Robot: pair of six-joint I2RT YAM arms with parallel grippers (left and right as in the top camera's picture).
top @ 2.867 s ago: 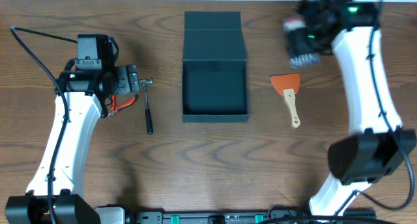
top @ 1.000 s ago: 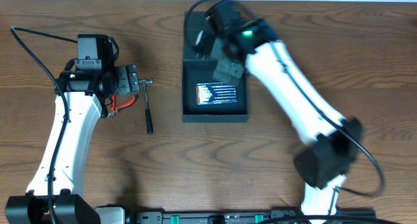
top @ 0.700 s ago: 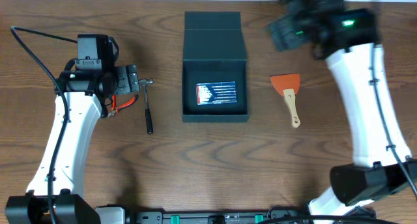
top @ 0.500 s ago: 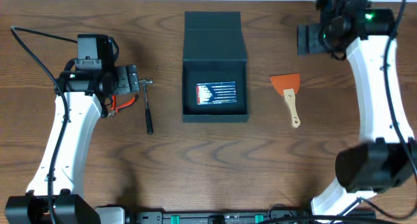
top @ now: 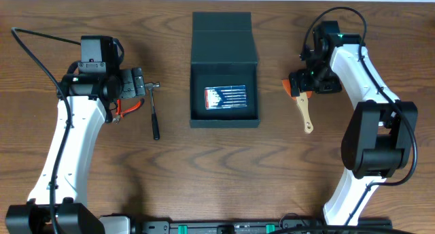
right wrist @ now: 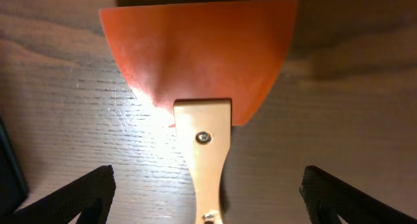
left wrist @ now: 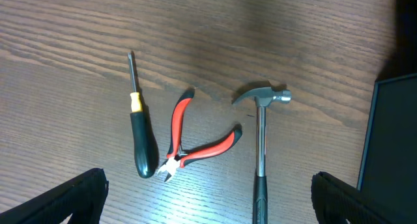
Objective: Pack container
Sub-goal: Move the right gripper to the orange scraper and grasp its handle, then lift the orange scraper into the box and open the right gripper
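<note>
The dark teal container (top: 224, 115) stands open at the table's middle, its flap lid (top: 223, 35) laid back. A blue-and-white striped packet (top: 225, 97) lies inside it. My right gripper (top: 304, 84) is open and hovers over the orange scraper (top: 304, 109), whose blade (right wrist: 199, 58) and wooden handle (right wrist: 206, 162) lie between my open fingertips (right wrist: 207, 201) in the right wrist view. My left gripper (top: 136, 83) is open, above the hammer (left wrist: 260, 149), the red pliers (left wrist: 195, 146) and the screwdriver (left wrist: 140, 142).
The hammer (top: 154, 111) and the pliers (top: 128, 109) lie left of the container in the overhead view. The container's corner (left wrist: 391, 146) shows at the right of the left wrist view. The table is dark wood.
The right arm swung from the container, leaving the striped packet inside, out to the far right, then came down over the scraper. The left arm has not moved.
</note>
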